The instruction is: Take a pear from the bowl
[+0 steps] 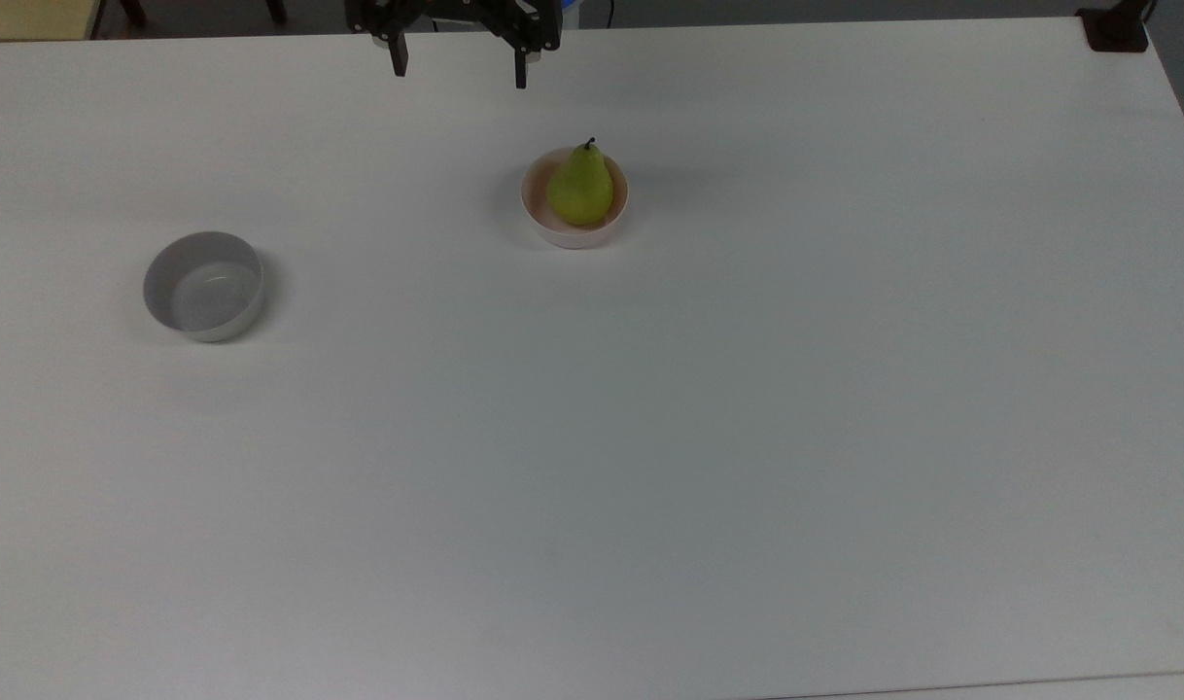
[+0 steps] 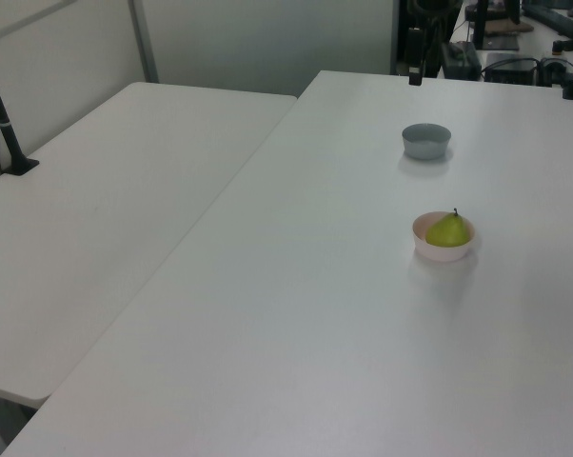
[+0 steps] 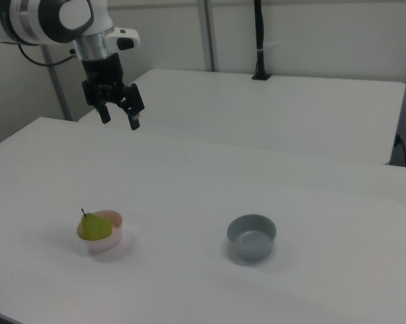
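Hand [image 1: 459, 66] spread wide and empty, high above the counter [image 1: 748, 389]; I've yet to descend to the pear [image 1: 580, 185], well below in its bowl [image 1: 573, 231].

Black two-finger gripper [image 3: 119, 121] hangs fingers-down, jaws spread wide and empty, high above the white table's [image 3: 210, 196] far edge.
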Controlling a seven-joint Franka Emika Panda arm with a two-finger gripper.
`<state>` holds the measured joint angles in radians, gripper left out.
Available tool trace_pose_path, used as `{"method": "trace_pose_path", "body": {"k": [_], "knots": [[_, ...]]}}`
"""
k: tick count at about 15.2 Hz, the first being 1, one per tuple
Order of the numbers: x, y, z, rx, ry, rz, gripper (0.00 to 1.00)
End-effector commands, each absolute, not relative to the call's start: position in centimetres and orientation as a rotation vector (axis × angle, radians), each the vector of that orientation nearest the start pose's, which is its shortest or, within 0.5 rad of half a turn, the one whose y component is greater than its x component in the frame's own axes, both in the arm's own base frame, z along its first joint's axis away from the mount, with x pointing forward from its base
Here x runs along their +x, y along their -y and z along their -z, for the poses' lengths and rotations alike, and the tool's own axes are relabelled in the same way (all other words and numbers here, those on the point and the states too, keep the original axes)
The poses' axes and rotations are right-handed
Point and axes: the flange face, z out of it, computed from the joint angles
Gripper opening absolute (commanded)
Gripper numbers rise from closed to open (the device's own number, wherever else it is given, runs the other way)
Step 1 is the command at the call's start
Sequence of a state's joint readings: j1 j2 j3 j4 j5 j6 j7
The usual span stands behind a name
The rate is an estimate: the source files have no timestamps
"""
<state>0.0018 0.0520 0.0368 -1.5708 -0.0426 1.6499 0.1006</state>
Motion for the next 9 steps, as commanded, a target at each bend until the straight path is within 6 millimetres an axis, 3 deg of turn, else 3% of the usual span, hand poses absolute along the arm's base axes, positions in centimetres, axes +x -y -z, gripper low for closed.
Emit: {"method": "trace_pose_path", "body": {"k": [1, 9], "knots": [[57.43, -1.98, -60.69, -3.187, -0.104, 0.033, 1.0], [56.48, -2.12, -60.22, -3.201, -0.076, 0.007, 1.0]]}}
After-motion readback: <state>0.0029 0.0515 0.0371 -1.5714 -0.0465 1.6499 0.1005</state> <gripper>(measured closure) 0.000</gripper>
